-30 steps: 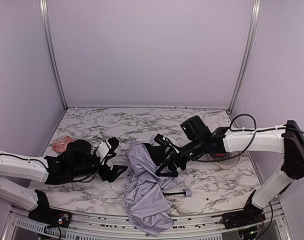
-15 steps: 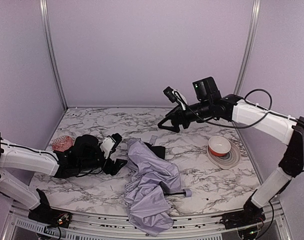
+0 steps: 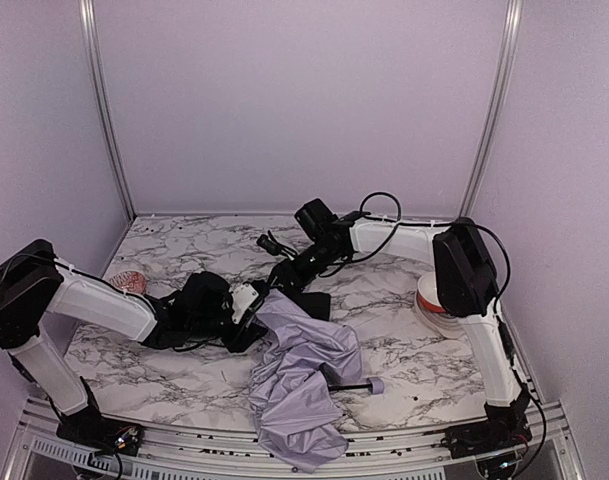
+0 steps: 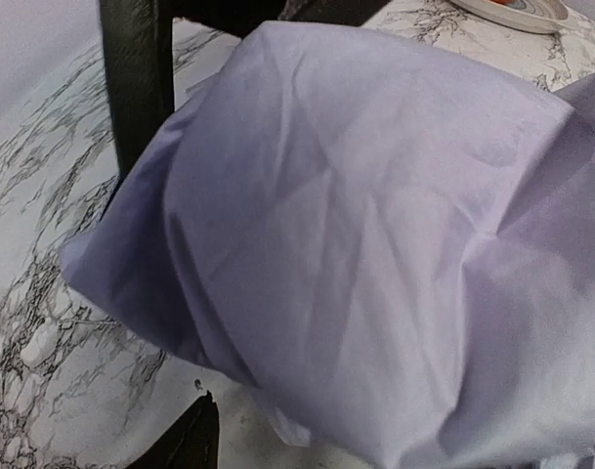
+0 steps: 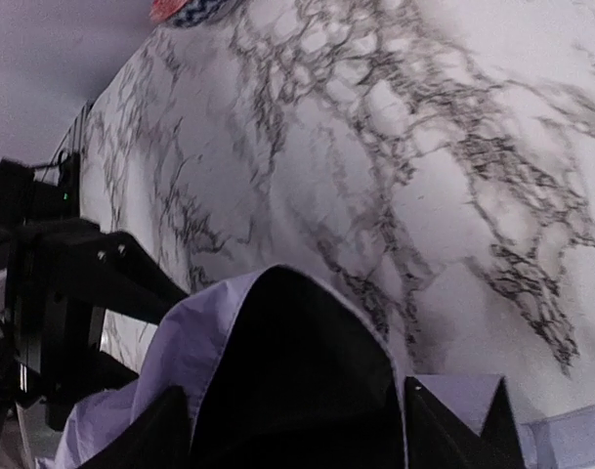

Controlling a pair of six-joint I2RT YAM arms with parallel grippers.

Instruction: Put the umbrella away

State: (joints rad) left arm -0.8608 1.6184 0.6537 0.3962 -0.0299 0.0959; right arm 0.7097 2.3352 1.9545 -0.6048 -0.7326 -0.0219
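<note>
— Where's the umbrella?
— Crumpled on the bench, left of the bowl; the left gripper and right gripper gape around its folds.
— Handling?
— Light, limp, probably slippery. Bunch the fabric, or take the stiff shaft.

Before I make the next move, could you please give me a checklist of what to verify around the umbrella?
1. Left fingers straddle the umbrella: ok, a lavender fold lies between them.
2. Right fingers straddle the umbrella's black inner side: ok.
3. Either pair pinching the fabric firmly: not ok, both stand apart.
4. Handle and shaft free: ok, lying untouched near the front edge.
5. Bowl clear of the right arm: cannot tell, the arm hides part of it.
6. Strap located: cannot tell.
</note>
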